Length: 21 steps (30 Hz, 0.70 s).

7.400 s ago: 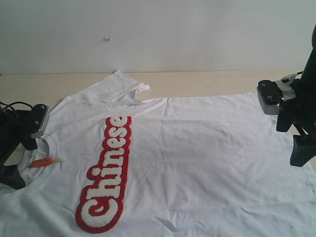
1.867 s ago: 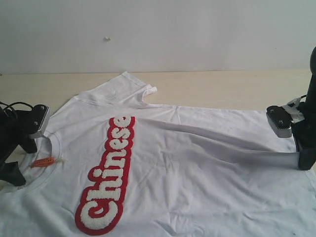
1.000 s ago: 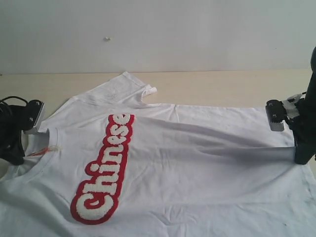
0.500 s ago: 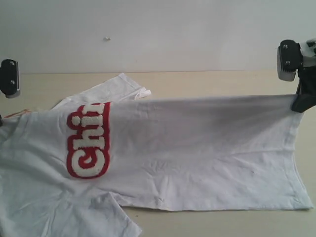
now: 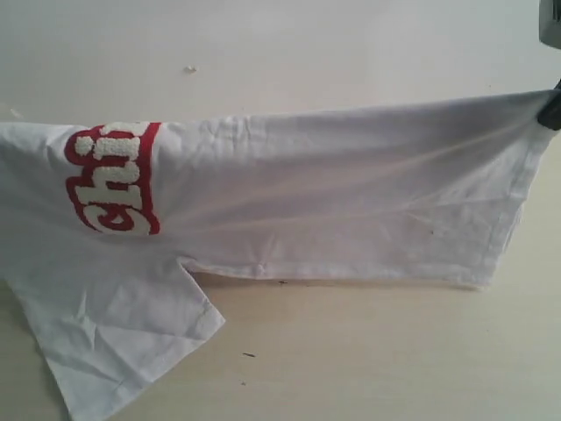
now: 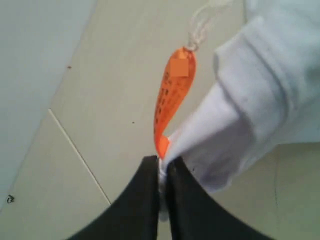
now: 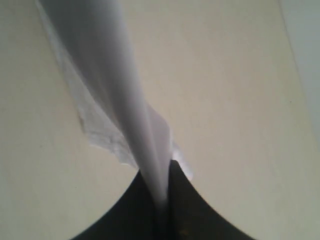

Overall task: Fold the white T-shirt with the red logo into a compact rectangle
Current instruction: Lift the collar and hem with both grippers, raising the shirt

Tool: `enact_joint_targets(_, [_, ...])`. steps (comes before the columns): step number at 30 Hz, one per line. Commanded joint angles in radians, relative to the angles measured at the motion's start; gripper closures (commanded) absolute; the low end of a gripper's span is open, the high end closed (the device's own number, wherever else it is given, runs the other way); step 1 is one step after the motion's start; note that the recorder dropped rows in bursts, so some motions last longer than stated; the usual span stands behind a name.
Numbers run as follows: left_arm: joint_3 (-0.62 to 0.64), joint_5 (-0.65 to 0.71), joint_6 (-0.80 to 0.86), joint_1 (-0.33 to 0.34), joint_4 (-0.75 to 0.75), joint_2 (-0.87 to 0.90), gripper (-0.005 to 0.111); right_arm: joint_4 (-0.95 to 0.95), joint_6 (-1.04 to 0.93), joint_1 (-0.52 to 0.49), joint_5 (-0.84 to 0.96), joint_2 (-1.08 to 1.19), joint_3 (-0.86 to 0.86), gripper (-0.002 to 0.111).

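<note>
Trailing onto the table (image 5: 377,351), one sleeve (image 5: 114,338) of the white T-shirt (image 5: 333,202) is hanging below the red logo (image 5: 118,180). Behind, the left gripper (image 6: 162,167) is clamping the collar and the right gripper (image 7: 162,197) the hem, stretching the shirt aloft, probably for a lengthwise fold.

This looks like a robotics lab or test station rather than a home: a plain pale beige counter (image 5: 368,351) runs against a blank white wall (image 5: 307,53), and the white T-shirt (image 5: 333,193) hangs stretched above it, pinched in the black jaws of the left gripper (image 6: 162,167) and right gripper (image 7: 161,195).
</note>
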Motion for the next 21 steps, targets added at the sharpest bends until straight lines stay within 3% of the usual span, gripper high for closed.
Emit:
enact_joint_targets(1, [-0.004,0.009,-0.131,0.006,0.005,-0.118,0.107,0.050,0.010,-0.003,0.040,-0.095,-0.001,0.108])
enact_joint_targets(6, [-0.004,0.062,-0.277,0.006,0.126,-0.239,0.107,0.084,0.059,-0.003,0.059,-0.204,-0.001,0.108])
enact_joint_targets(13, [-0.004,0.095,-0.295,0.006,0.132,-0.401,0.107,0.225,0.059,-0.003,0.104,-0.310,-0.001,0.108])
enact_joint_targets(17, [-0.004,0.091,-0.467,0.006,0.201,-0.496,0.107,0.230,0.085,0.029,0.099,-0.360,-0.001,0.108])
enact_joint_targets(21, [-0.004,0.075,-0.491,0.006,0.215,-0.549,0.107,0.230,0.085,0.070,0.097,-0.380,-0.001,0.108])
